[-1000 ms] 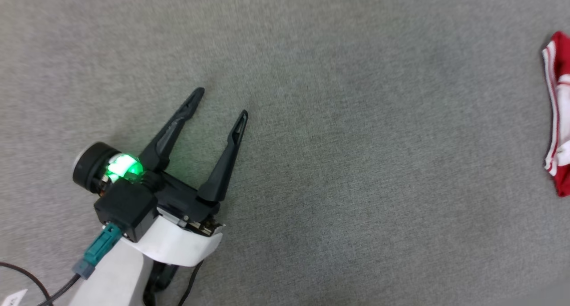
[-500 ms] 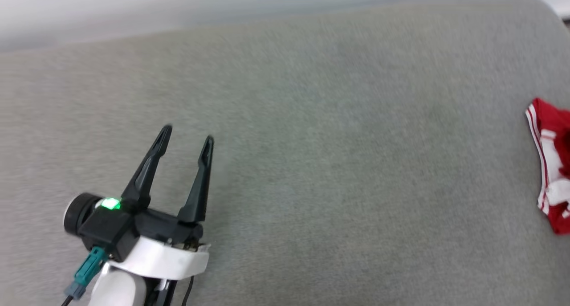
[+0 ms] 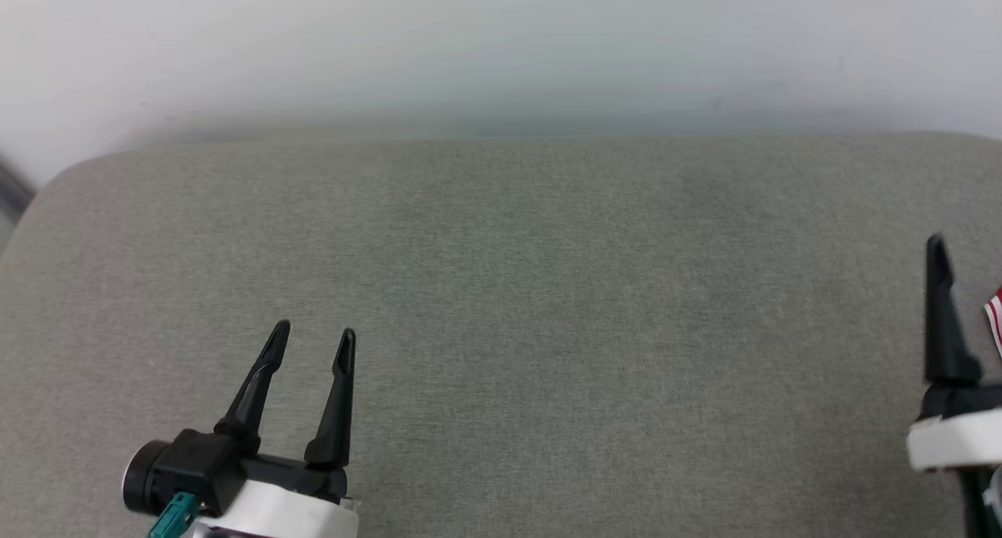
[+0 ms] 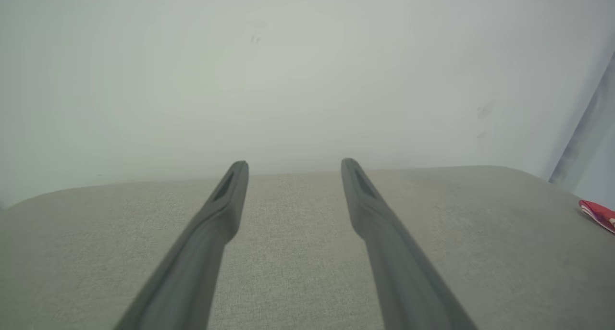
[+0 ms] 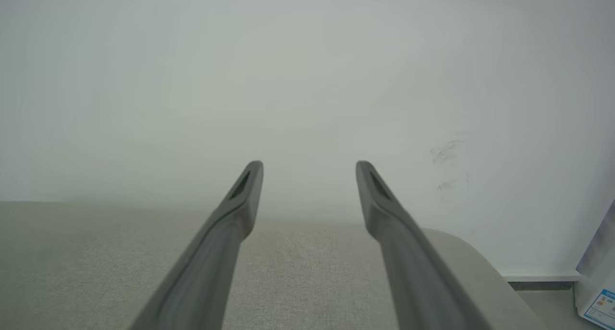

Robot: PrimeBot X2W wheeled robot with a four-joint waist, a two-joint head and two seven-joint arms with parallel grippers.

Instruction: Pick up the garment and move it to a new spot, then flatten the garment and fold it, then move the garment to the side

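Observation:
The garment [image 3: 996, 315] shows as a thin red-and-white striped sliver at the right edge of the head view, lying on the grey fabric surface [image 3: 548, 326]. In the left wrist view the garment [image 4: 598, 213] is a small red patch far to the right. My left gripper [image 3: 313, 334] hovers over the surface at the lower left, open and empty, far from the garment. Its fingers [image 4: 226, 210] stand well apart. One dark finger [image 3: 943, 326] of my right arm rises just left of the garment. My right gripper [image 5: 309, 166] is open with nothing between its fingers.
A pale wall [image 3: 501, 45] rises behind the surface's far edge. The surface's rounded corners lie at the far left [image 3: 55, 182] and right [image 5: 480, 262]. A white box with blue print [image 5: 598, 303] stands on the floor beyond the right corner.
The head camera has tilted up, bringing the wall into view and pushing the garment to the right edge. My right gripper's finger has entered the view. Both grippers stay open.

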